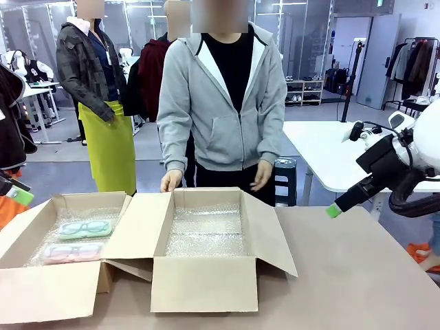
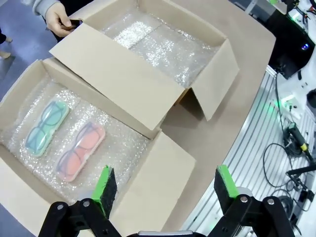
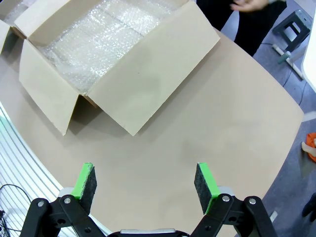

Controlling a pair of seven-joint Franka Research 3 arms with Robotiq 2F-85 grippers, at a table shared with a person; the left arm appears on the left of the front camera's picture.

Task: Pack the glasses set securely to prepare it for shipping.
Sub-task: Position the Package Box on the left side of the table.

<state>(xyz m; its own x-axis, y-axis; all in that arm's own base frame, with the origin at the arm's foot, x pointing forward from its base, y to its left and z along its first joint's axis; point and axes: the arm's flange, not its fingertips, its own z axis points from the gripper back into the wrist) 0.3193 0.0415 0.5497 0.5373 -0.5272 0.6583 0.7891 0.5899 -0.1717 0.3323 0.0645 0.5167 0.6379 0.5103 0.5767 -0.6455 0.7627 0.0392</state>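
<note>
The mint green case (image 1: 85,228) and the pale pink case (image 1: 73,252) lie side by side on bubble wrap inside the left cardboard box (image 1: 41,285). Each shows a pair of glasses through its lid. In the left wrist view my left gripper (image 2: 165,183) hangs open high above that box's near flap, with the mint case (image 2: 47,127) and the pink case (image 2: 80,150) below and to its left. My right gripper (image 1: 335,210) is raised at the table's right side. In its own view the right gripper (image 3: 144,180) is open over bare tabletop.
A second open cardboard box (image 1: 206,275), lined with bubble wrap (image 1: 206,230) and holding nothing else, stands mid-table beside the first. A person in a grey hoodie stands at the far edge, one hand (image 1: 170,181) by that box's flap. The brown tabletop (image 1: 357,275) lies bare at right.
</note>
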